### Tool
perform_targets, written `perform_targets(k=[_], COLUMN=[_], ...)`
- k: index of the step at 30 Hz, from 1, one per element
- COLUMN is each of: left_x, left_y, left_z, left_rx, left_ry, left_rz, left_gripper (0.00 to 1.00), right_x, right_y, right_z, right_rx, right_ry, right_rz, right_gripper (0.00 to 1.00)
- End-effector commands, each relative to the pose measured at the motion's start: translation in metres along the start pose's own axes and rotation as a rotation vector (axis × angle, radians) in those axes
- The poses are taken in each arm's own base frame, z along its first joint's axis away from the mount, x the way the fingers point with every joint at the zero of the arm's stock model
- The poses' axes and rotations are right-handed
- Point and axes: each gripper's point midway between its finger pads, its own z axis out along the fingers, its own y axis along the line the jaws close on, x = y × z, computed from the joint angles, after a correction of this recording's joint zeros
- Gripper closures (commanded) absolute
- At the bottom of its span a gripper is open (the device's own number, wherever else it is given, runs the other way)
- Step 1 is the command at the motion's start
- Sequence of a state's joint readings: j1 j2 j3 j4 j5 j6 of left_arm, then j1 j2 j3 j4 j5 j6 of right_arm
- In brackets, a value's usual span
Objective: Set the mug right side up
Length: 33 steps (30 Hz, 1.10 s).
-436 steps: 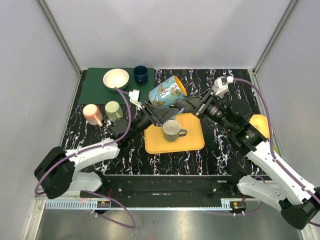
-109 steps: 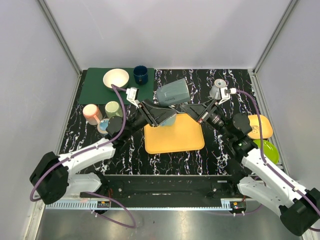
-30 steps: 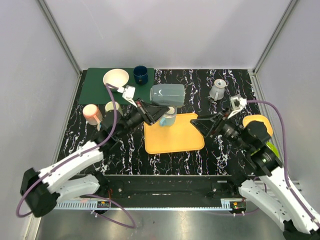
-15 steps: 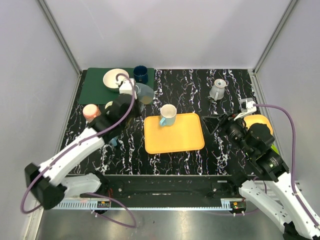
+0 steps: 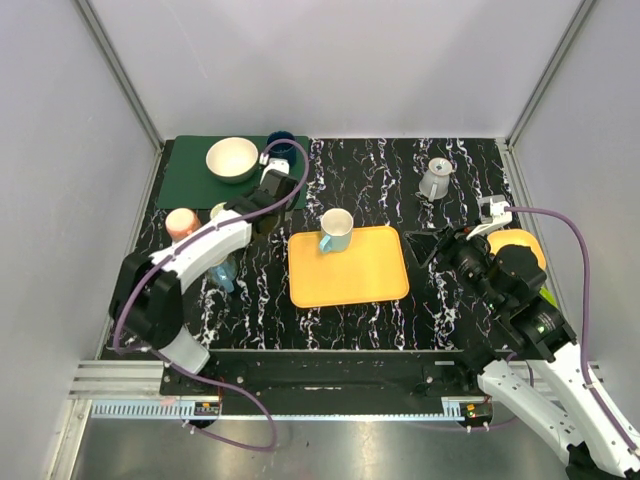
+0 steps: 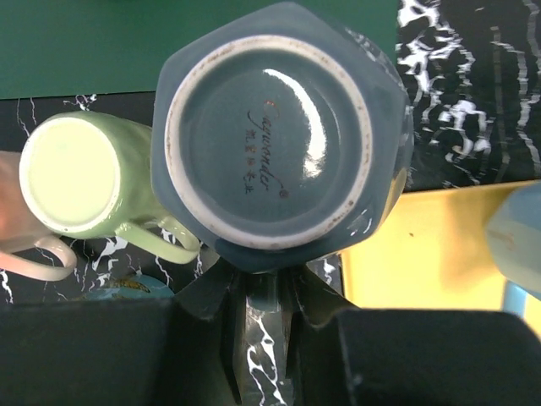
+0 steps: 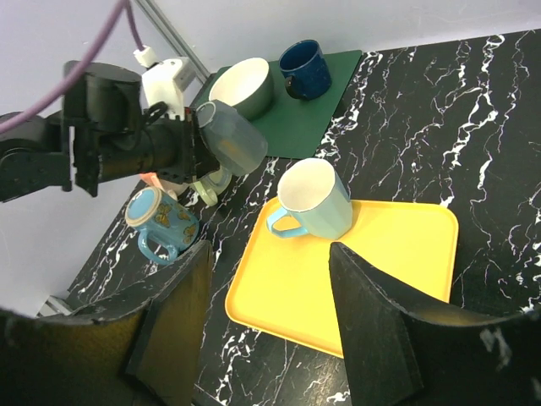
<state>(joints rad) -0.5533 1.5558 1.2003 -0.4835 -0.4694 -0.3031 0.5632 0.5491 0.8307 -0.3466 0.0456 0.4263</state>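
Note:
A grey-blue mug (image 6: 270, 144) hangs in my left gripper (image 6: 264, 279), which is shut on its handle. Its unglazed base ring faces the left wrist camera, so the mouth points down toward the table. From the right wrist view this mug (image 7: 230, 135) is at the front edge of the green mat (image 7: 313, 118), tilted. In the top view my left gripper (image 5: 268, 195) covers it. My right gripper (image 7: 269, 330) is open and holds nothing, hovering off the right side of the yellow tray (image 5: 350, 285).
A light blue mug (image 5: 336, 230) stands upright on the tray. Green mug (image 6: 72, 173) and pink mug (image 5: 183, 222) sit upside down at left, beside a butterfly mug (image 7: 161, 222). A bowl (image 5: 232, 158) and navy mug (image 7: 303, 61) are on the mat; a grey mug (image 5: 436, 180) and plates (image 5: 520, 245) are at right.
My left arm has swung the grey-blue mug from above the tray's back edge to the left, by the green mat, turning its base up. My right arm drew back to the right.

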Motion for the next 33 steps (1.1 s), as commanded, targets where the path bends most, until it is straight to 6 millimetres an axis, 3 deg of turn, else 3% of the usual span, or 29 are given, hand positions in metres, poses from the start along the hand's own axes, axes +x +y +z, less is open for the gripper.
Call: perform_targets(k=[1,5,11,19,20,21,25,28,33], left_x=[-0.043,-0.022,0.010,0.030,0.032,0.035,0.040,0.033,-0.008], left_y=[0.011,0.013,0.020,0.024,0.024,0.022,0.021,0.025,0.019], left_z=[0.012,0.040,0.066,0.079,0.079,0.078,0.072,0.057,-0.001], left_rx=[-0.069,-0.093,-0.122,-0.127,-0.124,-0.118,-0.101,-0.097,-0.044], left_ry=[-0.106,-0.043,0.041,0.097,0.107,0.116,0.123,0.093,-0.043], left_rz=[-0.041,-0.054,-0.087,-0.098,-0.098,-0.098,-0.122,-0.137,-0.100], left_gripper=[1.00,1.00,1.00,1.00,0.98,0.88,0.51,0.40,0.34], right_x=[-0.007,-0.004,-0.002,0.000,0.000,0.000,0.000,-0.001,-0.004], right_y=[-0.003,-0.005,-0.006,-0.007,-0.007,-0.007,-0.007,-0.007,-0.007], right_z=[0.003,0.004,0.005,0.007,0.008,0.008,0.009,0.009,0.008], right_rx=[0.017,0.020,0.023,0.026,0.028,0.029,0.027,0.030,0.035], right_ry=[-0.035,-0.033,-0.028,-0.021,-0.020,-0.019,-0.016,-0.020,-0.024], right_rz=[-0.025,-0.025,-0.028,-0.029,-0.029,-0.031,-0.035,-0.038,-0.047], right_gripper=[0.37,0.37,0.37,0.37,0.37,0.37,0.37,0.36,0.37])
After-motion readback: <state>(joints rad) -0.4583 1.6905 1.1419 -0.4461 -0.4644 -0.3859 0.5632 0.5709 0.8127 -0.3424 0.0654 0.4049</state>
